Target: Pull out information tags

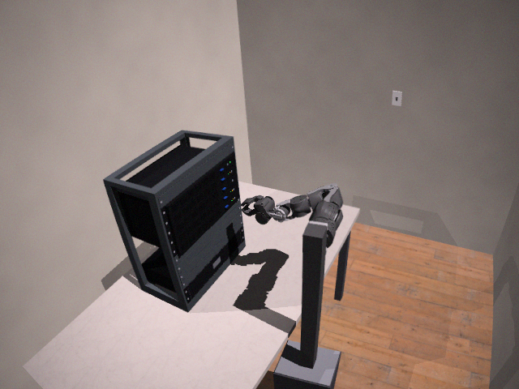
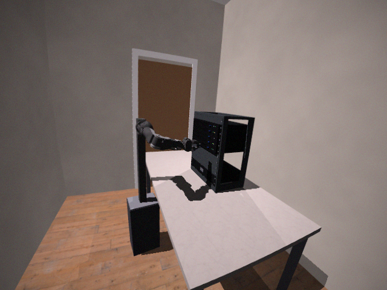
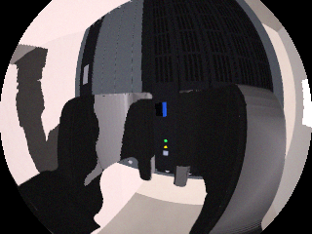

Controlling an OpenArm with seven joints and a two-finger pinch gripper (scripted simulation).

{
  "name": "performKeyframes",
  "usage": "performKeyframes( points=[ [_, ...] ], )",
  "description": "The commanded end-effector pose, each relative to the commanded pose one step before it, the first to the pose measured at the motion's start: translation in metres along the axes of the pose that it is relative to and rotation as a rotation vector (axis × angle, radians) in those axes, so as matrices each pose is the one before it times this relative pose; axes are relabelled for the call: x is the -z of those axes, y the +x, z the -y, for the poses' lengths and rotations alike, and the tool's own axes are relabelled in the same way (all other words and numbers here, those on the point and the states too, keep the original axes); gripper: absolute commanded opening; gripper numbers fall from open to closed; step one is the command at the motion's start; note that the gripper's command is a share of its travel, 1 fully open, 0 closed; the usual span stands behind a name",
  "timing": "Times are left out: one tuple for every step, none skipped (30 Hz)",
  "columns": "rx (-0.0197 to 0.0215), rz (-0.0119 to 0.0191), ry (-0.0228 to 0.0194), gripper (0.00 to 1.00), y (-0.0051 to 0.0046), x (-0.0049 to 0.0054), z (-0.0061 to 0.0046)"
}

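Server rack (image 1: 112, 181) standing on the white surface (image 1: 138, 335), its front panel facing the arm. The gripper (image 1: 246, 206) hovers just beside the panel's right edge, level with the lowest lit server (image 3: 166, 132) (blue, green and yellow lights show between the dark fingers in the wrist view). The fingers stand partly open, pinching nothing; whether they touch the panel cannot be told.

Information tags (image 1: 233, 184) too small to tell; rack (image 3: 117, 46) cropped in wrist view.
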State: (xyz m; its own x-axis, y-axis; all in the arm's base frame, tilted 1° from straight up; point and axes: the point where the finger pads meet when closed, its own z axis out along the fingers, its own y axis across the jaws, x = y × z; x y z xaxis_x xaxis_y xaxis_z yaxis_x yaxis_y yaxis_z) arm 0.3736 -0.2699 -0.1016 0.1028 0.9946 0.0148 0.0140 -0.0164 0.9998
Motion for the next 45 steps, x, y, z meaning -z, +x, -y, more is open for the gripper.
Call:
performKeyframes(
  points=[
    [0.00556,0.00740,-0.02835,0.10,0.001280,0.00189,0.00087],
    [0.00000,0.00000,0.00000,0.10,0.000000,0.00000,0.00000],
    [0.00000,0.00000,0.00000,0.10,0.000000,0.00000,0.00000],
    [0.00040,0.00147,0.00063,0.10,0.001067,0.00153,0.00473],
    [-0.00008,-0.00020,-0.00009,0.10,0.001574,0.00157,0.00416],
    [0.00003,0.00014,0.00007,0.10,0.001336,0.00142,0.00390],
    [0.00012,0.00037,0.00017,0.10,0.001052,0.00119,0.00339],
    [0.00016,0.00044,0.00021,0.10,0.000833,0.00099,0.00286],
    [0.00019,0.00050,0.00025,0.10,0.000625,0.00079,0.00237],
    [0.00001,0.00002,0.00002,0.10,0.000641,0.00067,0.00181],
    [-0.00018,-0.00044,-0.00021,0.10,0.000653,0.00054,0.00129],
    [-0.00009,-0.00023,-0.00011,0.10,0.000449,0.00040,0.00097],
    [0.00005,0.00011,0.00006,0.10,0.000211,0.00025,0.00073],
    [0.00005,0.00012,0.00006,0.10,0.000114,0.00016,0.00047],
    [0.00000,0.00000,0.00000,0.10,0.000084,0.00009,0.00023],
    [-0.00005,-0.00011,-0.00006,0.10,0.000073,0.00004,0.00006],
    [-0.00006,-0.00016,-0.00008,0.10,0.000062,0.00002,-0.00002],
    [-0.00001,-0.00001,-0.00001,0.10,0.000005,0.00000,0.00000],
    [0.00000,0.00000,0.00000,0.10,0.000000,0.00000,0.00000],
    [0.00000,0.00000,0.00000,0.10,0.000000,0.00000,0.00000],
    [0.00000,0.00000,0.00000,0.10,0.000000,0.00000,0.00000],
    [0.00000,0.00000,0.00000,0.10,0.000000,0.00000,0.00000],
    [0.00000,0.00000,0.00000,0.10,0.000000,0.00000,0.00000],
    [0.00000,0.00000,0.00000,0.10,0.000000,0.00000,0.00000],
    [0.00000,0.00000,0.00000,0.10,0.000000,0.00000,0.00000],
    [0.00000,0.00000,0.00000,0.10,0.000000,0.00000,0.00000],
    [0.00000,0.00000,0.00000,0.10,0.000000,0.00000,0.00000],
    [0.00000,0.00000,0.00000,0.10,0.000000,0.00000,0.00000],
    [0.00000,0.00000,0.00000,0.10,0.000000,0.00000,0.00000],
    [0.00000,0.00000,0.00000,0.10,0.000000,0.00000,0.00000],
    [0.00000,0.00000,0.00000,0.10,0.000000,0.00000,0.00000],
    [-0.00004,-0.00009,-0.00005,0.10,0.000028,0.00003,-0.00004],
    [-0.00022,-0.00053,-0.00027,0.10,0.000159,0.00014,-0.00024],
    [-0.00046,-0.00110,-0.00055,0.10,0.000328,0.00029,-0.00048],
    [-0.00053,-0.00128,-0.00064,0.10,0.000367,0.00039,-0.00062],
    [0.00000,0.00000,0.00000,0.10,0.000000,0.00000,0.00000],
    [0.00000,0.00000,0.00000,0.10,0.000000,0.00000,0.00000],
    [0.00087,0.00211,0.00102,0.10,-0.000879,0.00014,0.00006],
    [-0.00063,-0.00156,-0.00075,0.10,0.000470,0.00041,-0.00067],
    [0.00001,0.00000,0.00000,0.10,-0.000068,0.00020,-0.00025],
    [0.00042,0.00100,0.00049,0.10,-0.000400,0.00001,0.00009],
    [0.00013,0.00032,0.00016,0.10,-0.000124,-0.00001,0.00005],
    [0.00000,0.00000,0.00000,0.10,0.000000,0.00000,0.00000],
    [0.00000,0.00000,0.00000,0.10,0.000000,0.00000,0.00000],
    [0.00000,0.00000,0.00000,0.10,0.000000,0.00000,0.00000]
  ],
)
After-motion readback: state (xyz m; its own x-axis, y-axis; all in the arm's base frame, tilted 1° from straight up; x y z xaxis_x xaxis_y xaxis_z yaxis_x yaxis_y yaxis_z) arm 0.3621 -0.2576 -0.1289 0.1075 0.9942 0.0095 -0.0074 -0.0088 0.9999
